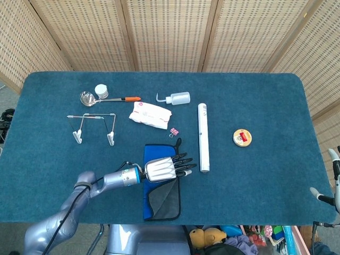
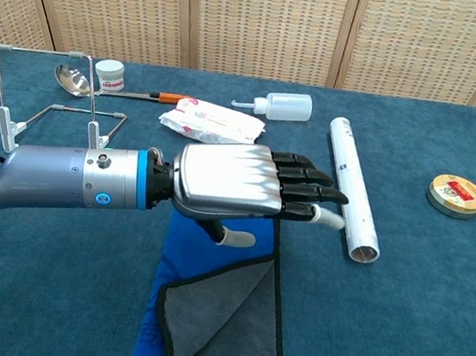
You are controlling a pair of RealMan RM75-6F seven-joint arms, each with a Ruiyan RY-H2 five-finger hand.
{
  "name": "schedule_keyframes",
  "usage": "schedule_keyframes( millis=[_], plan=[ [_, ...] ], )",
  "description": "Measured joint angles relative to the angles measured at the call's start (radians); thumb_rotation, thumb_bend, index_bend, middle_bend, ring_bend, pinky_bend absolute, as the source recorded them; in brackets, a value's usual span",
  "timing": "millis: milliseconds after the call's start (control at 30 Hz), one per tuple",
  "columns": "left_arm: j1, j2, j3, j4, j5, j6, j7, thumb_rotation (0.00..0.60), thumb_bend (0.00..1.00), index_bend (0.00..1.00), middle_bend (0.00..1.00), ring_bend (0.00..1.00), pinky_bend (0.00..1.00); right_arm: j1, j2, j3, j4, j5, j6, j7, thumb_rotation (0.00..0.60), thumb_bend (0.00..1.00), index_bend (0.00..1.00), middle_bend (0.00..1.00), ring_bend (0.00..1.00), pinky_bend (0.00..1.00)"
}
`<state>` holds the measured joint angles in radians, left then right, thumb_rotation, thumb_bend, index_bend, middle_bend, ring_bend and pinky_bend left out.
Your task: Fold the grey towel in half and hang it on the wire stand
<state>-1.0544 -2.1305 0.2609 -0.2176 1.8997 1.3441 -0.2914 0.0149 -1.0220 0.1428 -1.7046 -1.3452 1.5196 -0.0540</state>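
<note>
The towel [image 1: 163, 199] [image 2: 223, 337], grey on one face and blue on the other, lies near the table's front edge with a grey flap folded over its blue side. My left hand [image 1: 162, 169] [image 2: 228, 184] hovers flat over the towel's far half. Its fingers are stretched toward the white tube and nothing is in them. The wire stand [image 1: 95, 125] [image 2: 47, 105] stands upright to the left, apart from the towel. Only a sliver of my right hand [image 1: 332, 180] shows at the right edge of the head view, off the table.
A white tube [image 1: 203, 137] [image 2: 353, 188] lies just right of my fingertips. Behind are a pink clip [image 1: 173, 131], a white packet [image 1: 150, 114], a squeeze bottle [image 1: 178, 98], a ladle [image 1: 90, 98] and a small jar [image 1: 101, 91]. A yellow tin [image 1: 241, 138] sits at right.
</note>
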Motion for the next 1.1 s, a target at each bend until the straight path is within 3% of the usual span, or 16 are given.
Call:
schedule_keyframes(
  millis=[300,467,800,1100],
  plan=[
    [-0.004,0.088,0.012,-0.043,0.012,0.081,0.007,0.600,0.32,0.00,0.00,0.00,0.09,-0.002,0.002,-0.003,-0.005,-0.008,0.005,0.000,0.600,0.00,0.00,0.00,0.00,0.00],
    [0.010,0.160,0.032,-0.088,0.030,0.138,0.006,0.600,0.32,0.08,0.00,0.00,0.09,-0.005,0.002,-0.008,-0.010,-0.020,0.012,-0.003,0.600,0.00,0.00,0.00,0.00,0.00],
    [0.057,0.358,0.106,-0.304,0.101,0.225,0.024,0.600,0.32,0.18,0.00,0.00,0.14,-0.010,0.003,-0.016,-0.020,-0.040,0.025,-0.009,0.600,0.00,0.00,0.00,0.00,0.00],
    [0.088,0.392,0.128,-0.462,0.127,0.191,0.027,0.600,0.32,0.23,0.00,0.00,0.14,-0.009,0.004,-0.018,-0.023,-0.047,0.026,-0.010,0.600,0.00,0.00,0.00,0.00,0.00]
  ],
)
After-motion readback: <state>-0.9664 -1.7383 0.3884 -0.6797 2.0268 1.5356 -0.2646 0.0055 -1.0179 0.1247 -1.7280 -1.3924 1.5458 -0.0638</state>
